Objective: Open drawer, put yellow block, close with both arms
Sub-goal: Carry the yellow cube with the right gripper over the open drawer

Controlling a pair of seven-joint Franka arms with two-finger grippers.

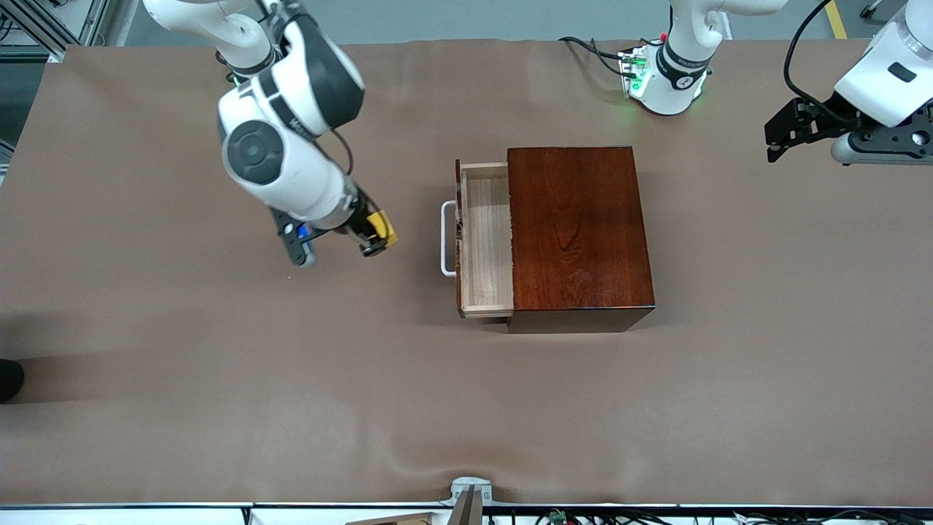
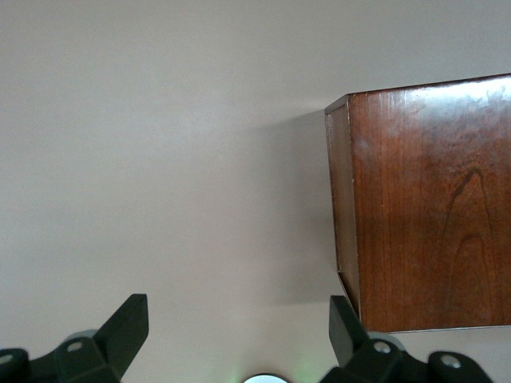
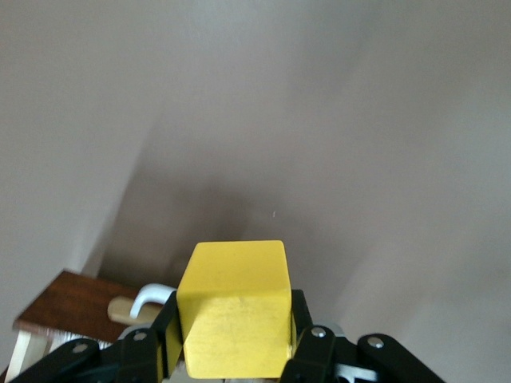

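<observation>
Right end effector (image 1: 373, 237) pinching yellow block (image 1: 383, 227) above table (image 1: 182, 379); left end effector (image 1: 778, 138) spread, idle.

Brown tbl cover (image 1: 219, 408) – grey floor (image 1: 474, 18) up top, metal frame (image 1: 44, 25) at corner.

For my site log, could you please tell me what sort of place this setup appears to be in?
Most likely a robotics lab bench: two bolted-down arms, the right gripper holding a yellow block, the left gripper waiting; a brown-covered table with a wooden box; loose cables by a base.
</observation>
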